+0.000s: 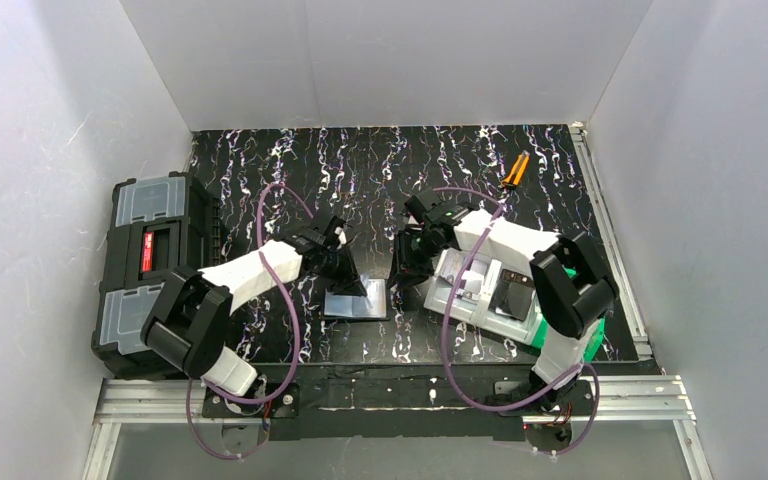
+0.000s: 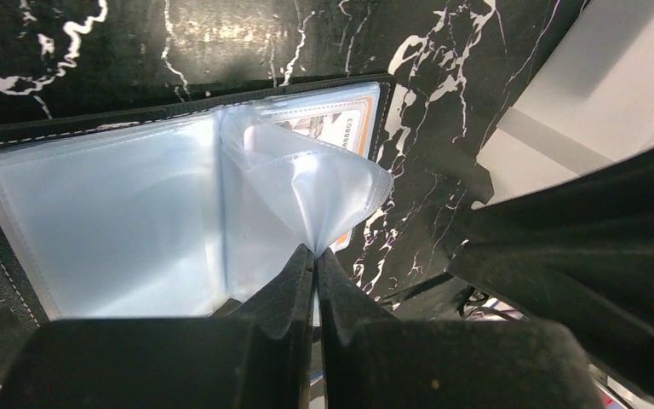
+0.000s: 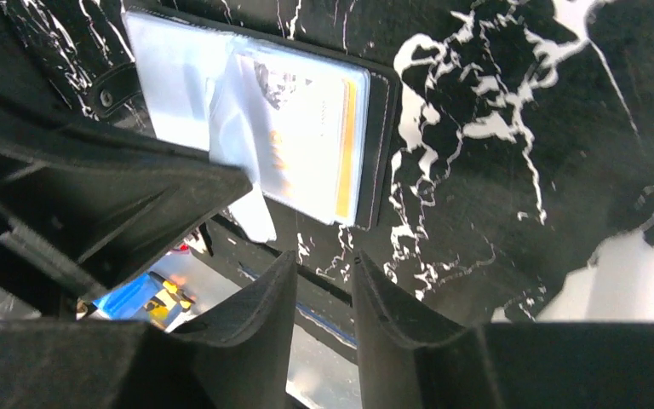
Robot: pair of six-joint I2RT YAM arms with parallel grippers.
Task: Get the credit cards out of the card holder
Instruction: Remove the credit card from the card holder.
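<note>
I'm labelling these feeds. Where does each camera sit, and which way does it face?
Top external: above, behind the robot, looking down on the table; left arm and right arm show.
Left wrist: looks along the left tool, shut on the card holder's clear sleeve.
Right wrist: looks past the open right tool at the table.
All share the card holder.

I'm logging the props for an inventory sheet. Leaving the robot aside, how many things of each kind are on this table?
Toolbox: 1
Card holder: 1
Card showing inside it: 1
Orange-handled tool: 1
Bins: 2, the grey bin and the green bin
Total: 6
</note>
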